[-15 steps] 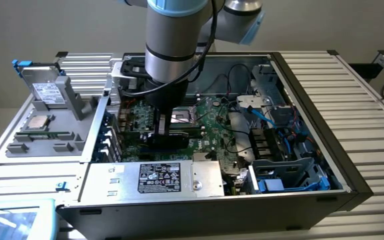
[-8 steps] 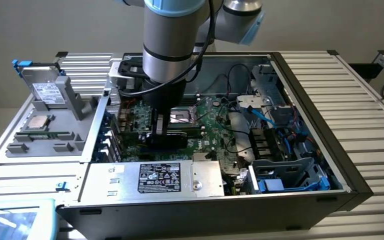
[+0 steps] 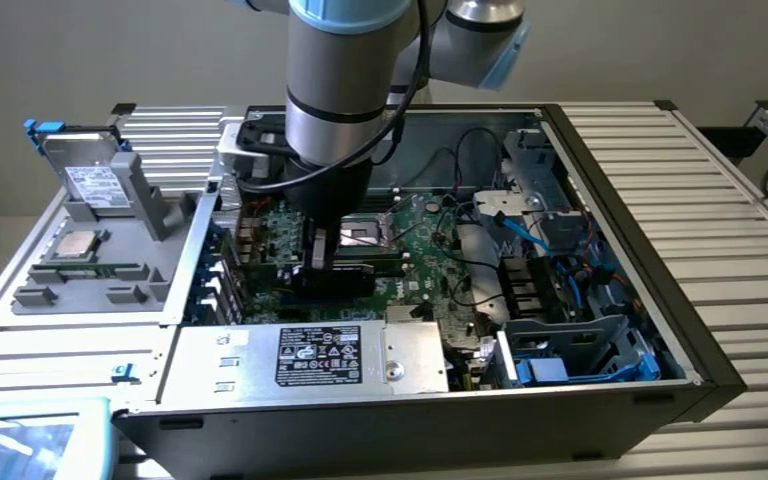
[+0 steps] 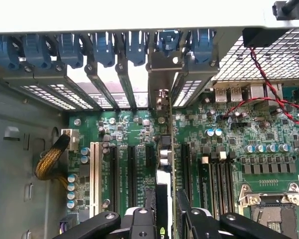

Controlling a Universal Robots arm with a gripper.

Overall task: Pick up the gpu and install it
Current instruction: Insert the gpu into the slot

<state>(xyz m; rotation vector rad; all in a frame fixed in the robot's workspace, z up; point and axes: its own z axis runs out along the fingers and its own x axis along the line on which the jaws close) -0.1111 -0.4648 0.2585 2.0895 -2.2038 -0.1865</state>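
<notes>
The gripper (image 4: 165,216) jaws clamp the gpu (image 4: 166,149), a thin, flat black card standing edge-on above the green motherboard (image 4: 122,132).

The thin black expansion card (image 4: 162,199) stands upright on its long edge above the green motherboard (image 4: 120,130), between the black expansion slots (image 4: 132,172).

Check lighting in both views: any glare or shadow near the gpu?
Wrist view: the strip above the case rim is blown out white, and the slot openings between the brackets glare too; the gpu, held in the gripper, and the board are evenly lit. Exterior view: the arm shades the board, so gripper and gpu merge into one dark patch; no strong glare.
</notes>
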